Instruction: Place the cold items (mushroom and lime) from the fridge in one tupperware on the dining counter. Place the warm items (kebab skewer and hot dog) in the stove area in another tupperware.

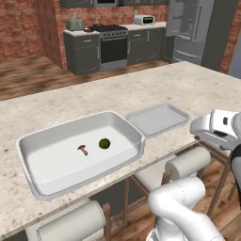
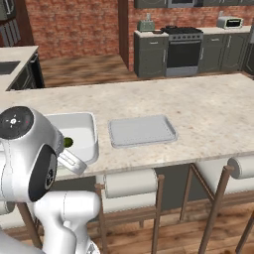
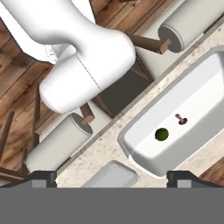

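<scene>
Large white tupperware [image 1: 123, 126] sits on the marble surface [image 1: 56, 106] near its front edge. Inside it: lime [image 1: 104, 143] and small brown mushroom [image 1: 83, 149], close together but apart, both on the container floor. Second, shallow grey tupperware [image 1: 157, 118] lies just beside the first, to its right in the left base view; nothing in it. Gripper [image 3: 112, 177] is held off the surface edge above the stools [image 1: 188, 162], jaws spread wide, gripping nothing. Stove [image 1: 112, 43] stands against the far brick wall, well apart.
</scene>
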Controlling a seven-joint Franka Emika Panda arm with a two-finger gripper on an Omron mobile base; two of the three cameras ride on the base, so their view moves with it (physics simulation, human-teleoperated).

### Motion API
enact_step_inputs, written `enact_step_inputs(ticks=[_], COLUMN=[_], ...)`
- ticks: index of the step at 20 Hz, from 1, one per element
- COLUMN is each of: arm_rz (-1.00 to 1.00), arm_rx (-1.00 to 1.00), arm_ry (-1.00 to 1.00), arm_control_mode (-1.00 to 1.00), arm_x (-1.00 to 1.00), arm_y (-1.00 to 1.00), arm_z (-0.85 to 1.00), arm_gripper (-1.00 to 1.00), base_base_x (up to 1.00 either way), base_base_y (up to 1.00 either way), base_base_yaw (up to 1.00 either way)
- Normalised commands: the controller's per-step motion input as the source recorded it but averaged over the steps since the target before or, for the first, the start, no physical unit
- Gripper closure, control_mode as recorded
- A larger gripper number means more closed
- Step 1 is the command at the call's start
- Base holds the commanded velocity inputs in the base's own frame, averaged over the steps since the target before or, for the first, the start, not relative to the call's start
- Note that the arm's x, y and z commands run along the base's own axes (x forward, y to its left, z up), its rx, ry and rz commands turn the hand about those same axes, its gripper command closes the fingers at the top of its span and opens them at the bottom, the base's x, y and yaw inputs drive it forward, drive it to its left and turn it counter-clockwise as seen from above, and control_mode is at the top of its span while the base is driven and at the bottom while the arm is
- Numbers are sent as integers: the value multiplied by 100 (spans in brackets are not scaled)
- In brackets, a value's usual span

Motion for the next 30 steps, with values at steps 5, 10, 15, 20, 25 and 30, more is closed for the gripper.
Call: enact_step_inputs(ticks=[5,10,15,20,25,30], arm_rz=[0,0,0,0,0,0], arm_rx=[0,0,0,0,0,0], arm_ry=[0,0,0,0,0,0], arm_control_mode=[100,100,100,100,100,100], arm_x=[0,0,0,0,0,0], arm_y=[0,0,0,0,0,0], arm_z=[0,0,0,0,0,0], arm_gripper=[-100,-100,-100,-100,-100,-100], base_base_x=[-14,-29,10,59,77,68], base_base_y=[-13,-95,-100,-100,-100,-100], base_base_yaw=[-2,-35,-28,-21,-11,0])
